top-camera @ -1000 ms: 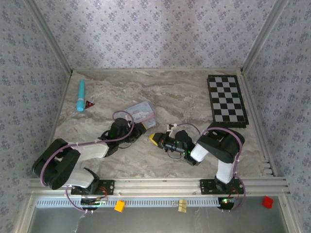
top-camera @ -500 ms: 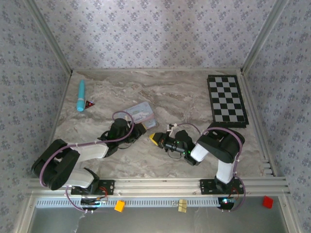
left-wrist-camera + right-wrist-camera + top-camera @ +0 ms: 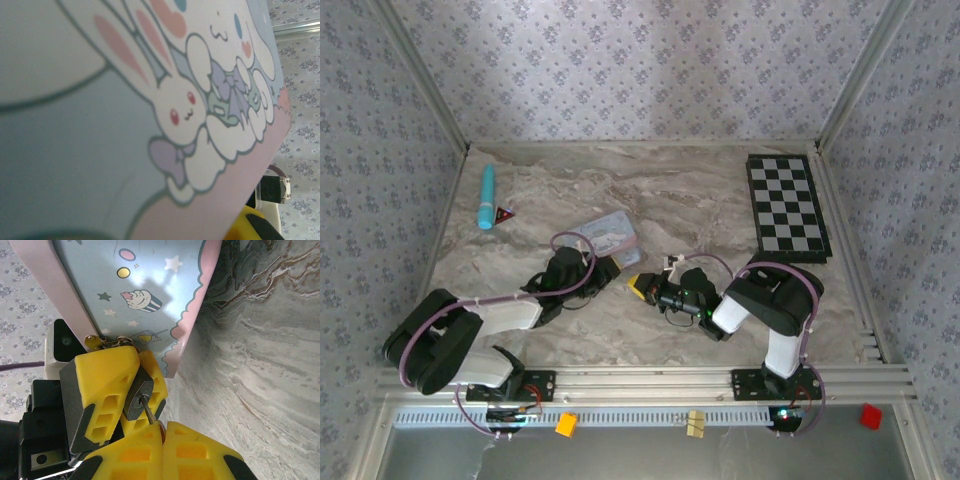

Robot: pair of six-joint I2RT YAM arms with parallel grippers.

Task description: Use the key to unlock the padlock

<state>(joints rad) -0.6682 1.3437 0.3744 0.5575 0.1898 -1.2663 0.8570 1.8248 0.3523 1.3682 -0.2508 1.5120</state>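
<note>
The padlock (image 3: 134,399), a small dark block, is clamped between the yellow fingers (image 3: 102,385) of my left gripper (image 3: 608,272). My right gripper (image 3: 162,432) is shut on the key (image 3: 148,412), whose thin blade reaches into the keyhole on the padlock's face. In the top view the two grippers meet tip to tip near the table's middle, with the right gripper (image 3: 638,287) just right of the left. The light-blue cartoon tin (image 3: 150,285) leans right over the left gripper. In the left wrist view the tin (image 3: 100,125) hides that gripper's jaws.
A black-and-white checkerboard (image 3: 788,206) lies at the back right. A blue tube (image 3: 486,196) and a small red-and-black triangle (image 3: 503,214) lie at the back left. The tin (image 3: 610,230) sits just behind the grippers on the marble table (image 3: 700,190).
The left gripper has barely moved, and the tin behind it has shifted and tipped a little. The right arm has stayed put.
</note>
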